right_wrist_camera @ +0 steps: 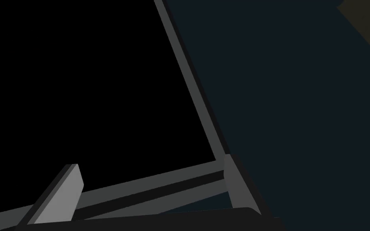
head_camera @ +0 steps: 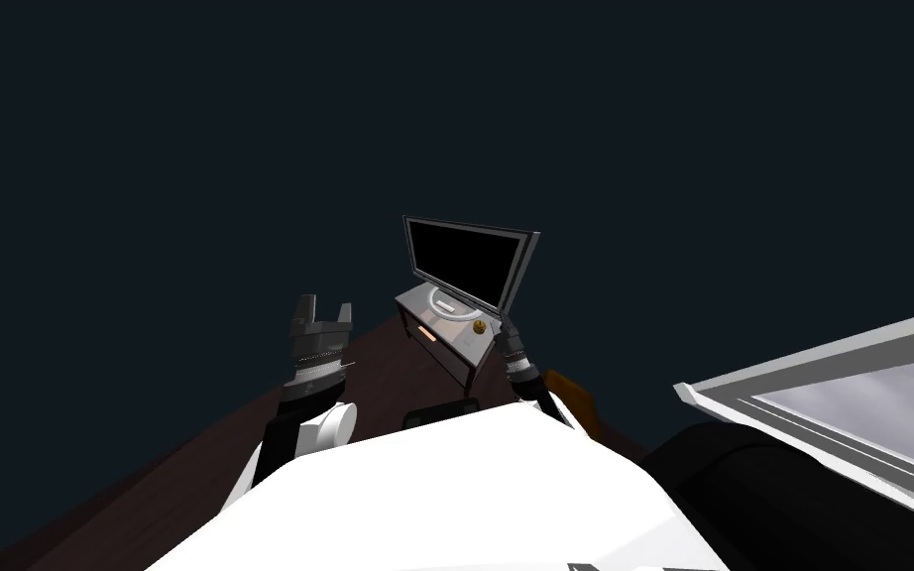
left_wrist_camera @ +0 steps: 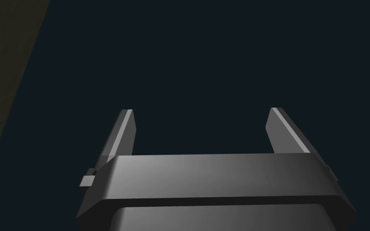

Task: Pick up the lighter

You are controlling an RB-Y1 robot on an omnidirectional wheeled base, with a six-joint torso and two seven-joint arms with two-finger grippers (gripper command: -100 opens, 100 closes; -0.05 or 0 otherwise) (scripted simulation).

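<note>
Right gripper (right_wrist_camera: 150, 161), fingers apart, at the lower corner of the television (head_camera: 465, 260). Small gold round thing lies on the grey TV stand (head_camera: 460, 342), just beside that gripper. Left gripper (left_wrist_camera: 202, 110) raised well apart, fingers spread.

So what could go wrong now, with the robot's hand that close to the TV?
1. The right gripper, jaws open, points at the lower corner of the TV from very near; pushing on could tip the screen.
2. A small orange thing, perhaps the lighter, lies at the front of the grey stand, away from that hand, so it may close on nothing.
3. A small gold round thing sits beside the hand and could get bumped.
</note>
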